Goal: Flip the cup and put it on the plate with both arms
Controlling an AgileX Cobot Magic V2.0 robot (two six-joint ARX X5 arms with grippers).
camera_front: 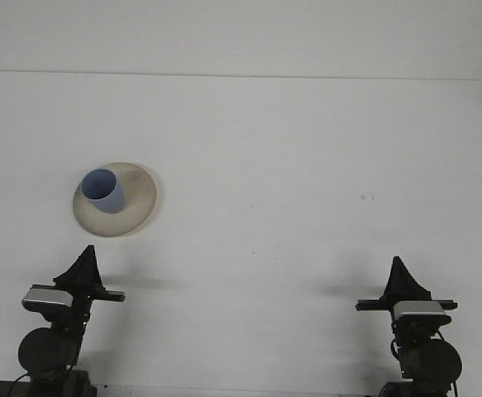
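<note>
A blue cup (104, 190) stands upright, mouth up, on the left part of a cream plate (133, 203) at the left middle of the white table. My left gripper (86, 258) rests near the front edge, just below the plate, touching nothing. Far to the right, my right gripper (398, 270) sits near the front edge, also touching nothing. Both point away from the camera, so their fingers read as one dark wedge.
The white table (290, 165) runs back to an edge near the top of the view. A small dark speck (365, 197) marks the surface at the right.
</note>
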